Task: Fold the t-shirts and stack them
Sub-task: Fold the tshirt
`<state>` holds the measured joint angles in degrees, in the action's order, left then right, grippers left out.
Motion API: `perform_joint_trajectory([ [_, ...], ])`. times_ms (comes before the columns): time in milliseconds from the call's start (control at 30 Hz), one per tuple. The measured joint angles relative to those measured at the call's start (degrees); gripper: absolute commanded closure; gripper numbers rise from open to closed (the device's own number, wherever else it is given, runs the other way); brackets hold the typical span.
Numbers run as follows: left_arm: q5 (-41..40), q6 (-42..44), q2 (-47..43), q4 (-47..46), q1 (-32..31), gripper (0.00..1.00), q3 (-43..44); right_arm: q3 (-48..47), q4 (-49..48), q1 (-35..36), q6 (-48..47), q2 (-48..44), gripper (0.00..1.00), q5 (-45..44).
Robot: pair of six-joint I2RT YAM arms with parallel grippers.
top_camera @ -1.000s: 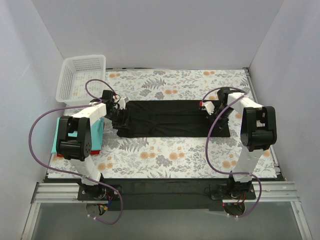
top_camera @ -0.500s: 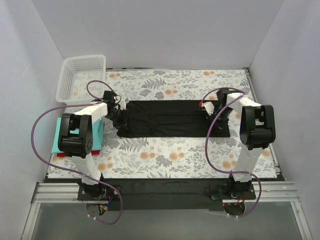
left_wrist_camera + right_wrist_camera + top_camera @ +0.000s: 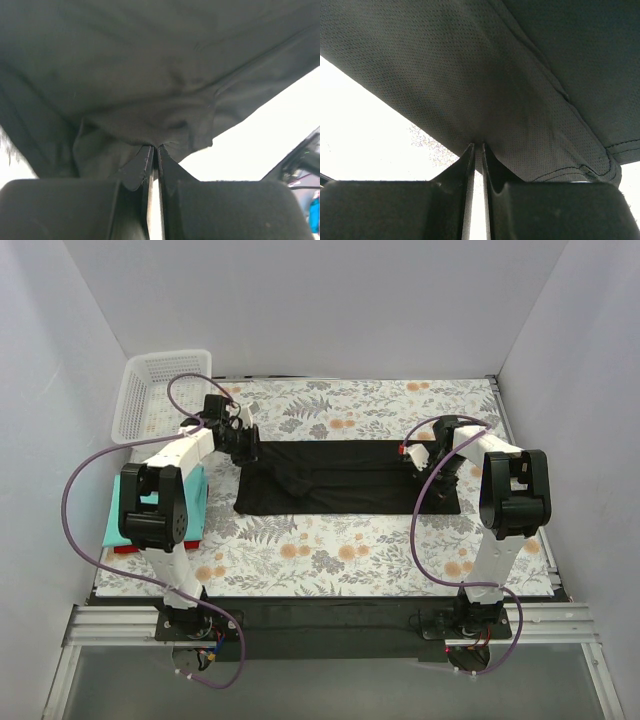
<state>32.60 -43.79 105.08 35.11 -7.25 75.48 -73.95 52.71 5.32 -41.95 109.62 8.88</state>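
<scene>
The black shirt (image 3: 340, 478) lay in a long band across the worktop (image 3: 330, 555), with the left hand (image 3: 244, 445) and right hand (image 3: 421, 462) each pinching an end. By my judgement, the crosswise folds and stacking on the teal pile (image 3: 196, 502) remained.

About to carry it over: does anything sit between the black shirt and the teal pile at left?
Only the left arm, its elbow over the teal pile; nothing else shows between that and the black shirt.
</scene>
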Motion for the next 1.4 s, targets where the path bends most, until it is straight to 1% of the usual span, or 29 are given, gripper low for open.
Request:
perform_joint_trajectory([
  [100, 1.7, -1.7, 2.8, -1.9, 0.0, 1.0, 3.5, -0.1, 0.0, 0.0, 0.0, 0.1, 0.85, -0.1],
  [233, 2.6, -4.2, 6.9, -5.1, 0.0, 1.0, 5.5, -0.2, 0.1, 0.0, 0.0, 0.2, 0.85, -0.2],
  [300, 2.6, -5.8, 8.4, -6.5, 0.0, 0.97, 5.6, -0.2, 0.1, 0.0, 0.0, 0.2, 0.85, -0.2],
  [467, 2.5, -10.1, 10.0, -10.8, 0.0, 0.93, 5.4, -0.2, 0.1, 0.0, 0.0, 0.2, 0.85, -0.2],
  [600, 2.6, -14.7, 9.4, -18.8, 0.4, 0.89, 2.7, -0.2, 0.1, 0.0, 0.0, 0.2, 0.85, -0.2],
  [633, 2.6, -15.9, 9.3, -20.7, 0.6, 0.79, 1.7, -0.2, 0.1, 0.0, 0.0, 0.2, 0.85, -0.2],
  [700, 2.6, -18.1, 9.2, -23.7, 0.8, 0.7, 0.2, -0.3, 0.2, 0.0, 0.0, 0.2, 0.84, -0.2],
  [733, 2.6, -19.1, 9.0, -25.3, 1.0, 0.68, -0.7, -0.3, 0.3, 0.0, 0.0, 0.2, 0.85, -0.2],
  [767, 2.5, -19.8, 8.6, -26.3, 1.2, 0.62, -1.5, -0.5, 0.3, 0.0, 0.0, 0.2, 0.84, -0.2],
  [867, 2.6, -21.0, 6.6, -28.0, 1.9, 0.55, -3.4, -1.2, 0.3, 0.0, 0.0, 0.2, 0.84, -0.1],
  [933, 2.8, -20.7, 4.0, -28.7, 2.4, 0.55, -5.1, -2.1, 0.4, 0.0, 0.0, 0.2, 0.84, -0.1],
  [1033, 3.1, -18.6, -2.1, -29.2, 3.0, 0.61, -8.3, -4.2, 0.8, 0.0, 0.1, 0.2, 0.84, 0.1],
  [1167, 3.7, -14.3, -7.9, -27.1, 2.7, 0.75, -9.5, -6.8, 1.2, 0.0, 0.1, 0.2, 0.84, 0.1],
  [1200, 3.8, -13.2, -8.4, -26.5, 2.4, 0.8, -9.5, -7.3, 1.3, 0.0, 0.1, 0.2, 0.84, 0.1],
  [1233, 3.9, -12.0, -8.5, -25.6, 2.0, 0.83, -9.5, -7.8, 1.4, 0.0, 0.1, 0.2, 0.84, 0.1],
  [1400, 1.9, -7.5, -5.7, -20.1, -1.7, 0.89, -10.0, -8.9, 1.8, 0.0, 0.1, 0.2, 0.85, 0.1],
])
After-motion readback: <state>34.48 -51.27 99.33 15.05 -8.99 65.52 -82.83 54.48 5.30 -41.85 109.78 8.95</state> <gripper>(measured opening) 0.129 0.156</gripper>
